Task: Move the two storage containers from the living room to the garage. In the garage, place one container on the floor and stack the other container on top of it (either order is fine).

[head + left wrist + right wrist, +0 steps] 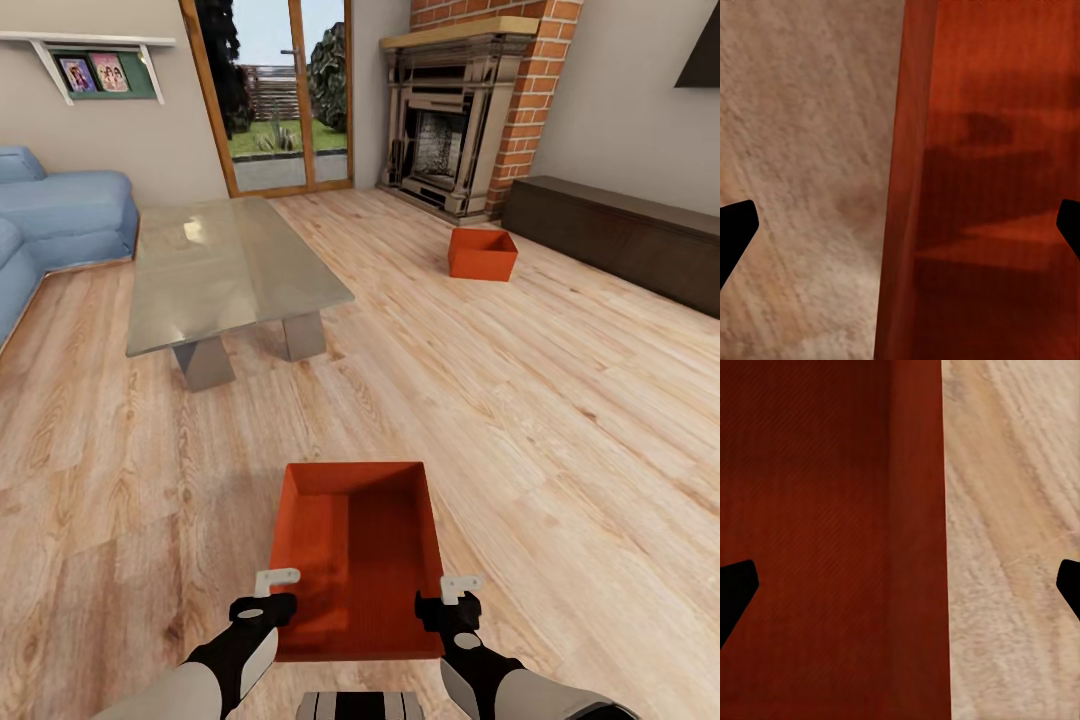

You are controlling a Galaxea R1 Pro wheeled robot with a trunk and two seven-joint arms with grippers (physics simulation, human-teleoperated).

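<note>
Standing on the light wood plank floor (560, 420) of the living room are two orange-red rectangular open-top storage containers. The near container (358, 560) lies just in front of the robot, its long side pointing away, its ribbed inside bottom open to view. The far container (482, 253) rests well apart from it, near the red brick fireplace (455, 130) and close to the end of a long dark low cabinet (630, 235) along the right wall.

Two grippers are at work. The left gripper (268, 592) hangs over the left long wall of the near container, and the right gripper (455, 598) hangs over the right long wall. In each wrist view the two black fingertips are spread wide, one over the inside of the container and one over the floor outside, with the thin wall between them and not pinched. Whether the fingers touch the rim, I cannot tell.

One glass coffee table (225, 265) with two grey legs stands to the left, well clear of the near container. One blue sofa (50, 225) is at the far left. One wood-framed glass door (275, 95) is in the back wall. Between the table and the dark cabinet the floor is wide and free, with only the far container on it.
</note>
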